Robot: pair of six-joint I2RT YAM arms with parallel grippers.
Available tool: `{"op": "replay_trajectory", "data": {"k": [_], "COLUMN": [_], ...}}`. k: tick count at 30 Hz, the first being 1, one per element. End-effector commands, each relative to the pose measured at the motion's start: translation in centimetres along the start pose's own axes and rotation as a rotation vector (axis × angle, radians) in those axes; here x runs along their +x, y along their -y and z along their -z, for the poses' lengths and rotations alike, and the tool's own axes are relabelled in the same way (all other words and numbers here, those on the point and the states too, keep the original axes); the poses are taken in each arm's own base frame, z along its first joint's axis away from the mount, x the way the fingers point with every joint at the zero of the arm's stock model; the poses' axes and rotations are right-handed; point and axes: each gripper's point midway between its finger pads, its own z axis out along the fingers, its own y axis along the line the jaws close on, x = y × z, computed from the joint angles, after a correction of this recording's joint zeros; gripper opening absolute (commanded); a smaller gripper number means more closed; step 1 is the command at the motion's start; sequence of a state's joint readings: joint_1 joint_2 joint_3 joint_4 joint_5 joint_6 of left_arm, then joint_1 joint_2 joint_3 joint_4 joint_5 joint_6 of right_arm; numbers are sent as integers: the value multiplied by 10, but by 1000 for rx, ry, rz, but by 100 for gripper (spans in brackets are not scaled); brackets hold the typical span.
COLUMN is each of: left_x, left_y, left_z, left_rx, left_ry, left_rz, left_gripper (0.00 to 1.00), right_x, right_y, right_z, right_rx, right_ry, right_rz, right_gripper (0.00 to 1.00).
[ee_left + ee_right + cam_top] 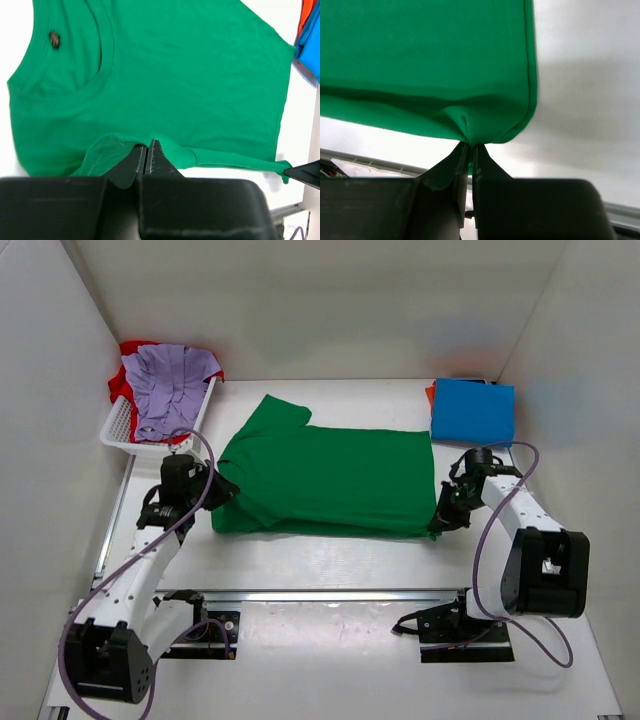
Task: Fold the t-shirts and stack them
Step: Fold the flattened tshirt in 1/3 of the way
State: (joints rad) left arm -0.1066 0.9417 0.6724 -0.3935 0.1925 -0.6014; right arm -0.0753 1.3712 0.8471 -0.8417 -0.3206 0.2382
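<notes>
- We are holding the green t-shirt [330, 478], flat mid-frame in the top view, by both ends of its near edge, likely for a lengthwise fold.
- The left gripper [148, 149] is clenching sleeve cloth; the right gripper [469, 149] is clenching the hem corner.

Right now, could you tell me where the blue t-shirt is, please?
In the top view, the folded blue t-shirt lies at the table's far right, beyond the right claw and right of the spread green t-shirt.
</notes>
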Motion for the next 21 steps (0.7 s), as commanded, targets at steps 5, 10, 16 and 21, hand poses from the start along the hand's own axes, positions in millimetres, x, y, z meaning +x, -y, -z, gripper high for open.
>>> {"op": "replay_trajectory", "data": {"k": [5, 10, 16, 21], "left_x": [-40, -44, -53, -109], "left_y": [18, 16, 7, 21], "left_z": [-22, -39, -61, -86], "left_rx": [50, 42, 19, 27], "left_ry": [65, 40, 60, 122], "left_rz": [-35, -35, -33, -16], "left_gripper": [0, 0, 13, 60], "right_x": [-37, -56, -80, -134], "right_y": [-7, -6, -12, -21], "right_z": [-2, -6, -14, 4], "right_rx": [-29, -37, -57, -67], "right_ry": [34, 31, 41, 249], "right_rz": [29, 35, 41, 3], "right_gripper": [0, 0, 26, 36]}}
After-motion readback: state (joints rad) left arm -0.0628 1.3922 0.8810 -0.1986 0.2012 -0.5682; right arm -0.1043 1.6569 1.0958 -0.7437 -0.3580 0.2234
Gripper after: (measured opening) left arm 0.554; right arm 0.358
